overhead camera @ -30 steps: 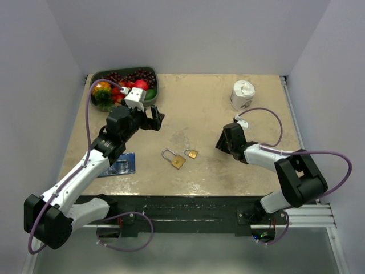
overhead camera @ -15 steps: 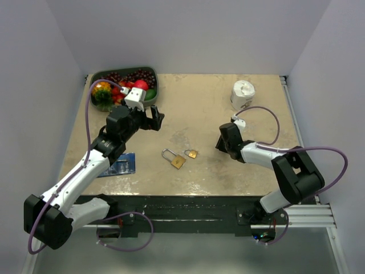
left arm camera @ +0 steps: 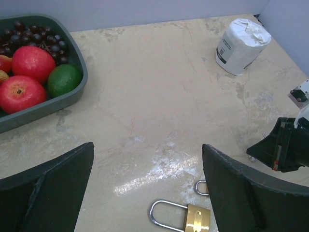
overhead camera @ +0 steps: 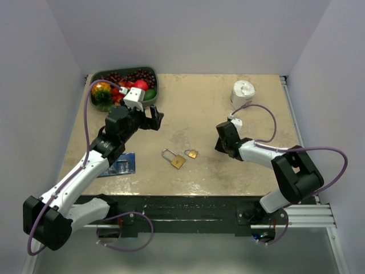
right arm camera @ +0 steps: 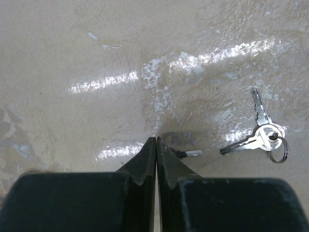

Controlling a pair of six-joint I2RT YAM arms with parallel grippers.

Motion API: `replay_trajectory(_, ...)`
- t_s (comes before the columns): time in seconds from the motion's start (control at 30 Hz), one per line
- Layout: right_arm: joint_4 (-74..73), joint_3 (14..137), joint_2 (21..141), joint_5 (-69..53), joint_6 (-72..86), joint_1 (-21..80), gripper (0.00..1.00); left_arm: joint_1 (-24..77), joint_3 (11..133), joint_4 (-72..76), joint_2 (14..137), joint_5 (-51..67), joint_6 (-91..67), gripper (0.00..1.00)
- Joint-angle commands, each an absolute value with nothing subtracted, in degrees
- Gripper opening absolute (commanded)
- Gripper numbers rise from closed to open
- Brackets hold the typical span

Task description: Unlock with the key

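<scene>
Two brass padlocks lie mid-table, the larger one (overhead camera: 174,159) (left arm camera: 191,218) beside the smaller (overhead camera: 191,153), of which the left wrist view shows only the shackle (left arm camera: 200,187). My right gripper (overhead camera: 219,146) (right arm camera: 156,140) is low on the table, right of them, its jaws shut tight with nothing seen between them. A silvery key blade (right arm camera: 193,153) pokes out from under its right finger. Two more small keys on a ring (right arm camera: 261,136) lie further right. Above the table, behind the padlocks, my left gripper (overhead camera: 154,117) (left arm camera: 147,159) hangs wide open and empty.
A green tray (overhead camera: 154,85) (left arm camera: 48,104) of fruit sits at the back left. A white roll (overhead camera: 243,94) (left arm camera: 241,38) stands at the back right. A blue packet (overhead camera: 121,165) lies near the front left edge, under my left arm.
My right gripper's jaws have closed from part open to fully shut, and it has shifted slightly left toward the padlocks. My left arm has not moved.
</scene>
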State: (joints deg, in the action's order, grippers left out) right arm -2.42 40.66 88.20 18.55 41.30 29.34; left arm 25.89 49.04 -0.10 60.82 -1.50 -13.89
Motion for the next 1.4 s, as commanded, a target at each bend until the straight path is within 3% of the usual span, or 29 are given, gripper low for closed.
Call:
replay_trajectory(0.0,-4.0,43.0,84.4,20.3,40.8,30.0,0.04,25.6,49.0,2.1,59.4,-2.4,-12.8,0.98)
replay_trajectory(0.53,-6.7,40.0,82.8,22.2,39.4,31.9,0.29,25.6,49.0,2.1,59.5,-1.6,-13.3,0.98)
replay_trajectory(1.17,-4.8,39.6,86.7,22.7,40.8,32.2,0.27,25.7,49.0,2.2,59.0,-1.5,-13.3,0.98)
replay_trajectory(1.37,-4.5,39.6,86.8,22.8,40.8,32.2,0.21,25.6,49.0,2.2,59.1,-1.6,-13.3,0.98)
